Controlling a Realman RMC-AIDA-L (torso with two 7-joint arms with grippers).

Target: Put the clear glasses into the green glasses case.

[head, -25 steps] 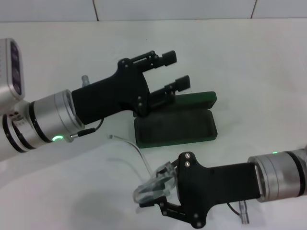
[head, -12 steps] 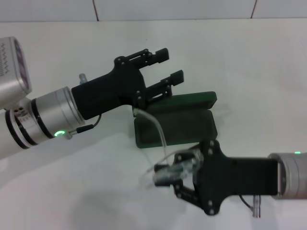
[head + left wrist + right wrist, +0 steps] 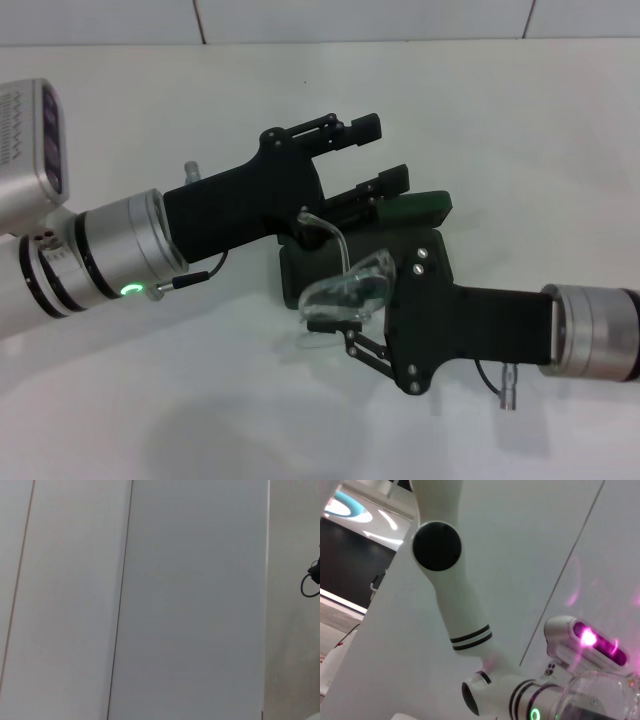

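Raised since half a second ago, the right gripper (image 3: 335,318) now carries the clear glasses (image 3: 348,288) over the near edge of the green glasses case (image 3: 420,212), jaws clamped on the lens. Head view: left gripper (image 3: 378,152) hovers over the case's hinge side, jaws parted, empty. Left wrist view: wall only. Right wrist view: lens at the frame's corner. Lower level, one arm unfolded.

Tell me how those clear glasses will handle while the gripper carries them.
The clear glasses, pinched at the lens by the right gripper, look thin and light. One slim arm arcs up unsupported, so it probably flexes and could snag the green glasses case. Smooth plastic may slip.
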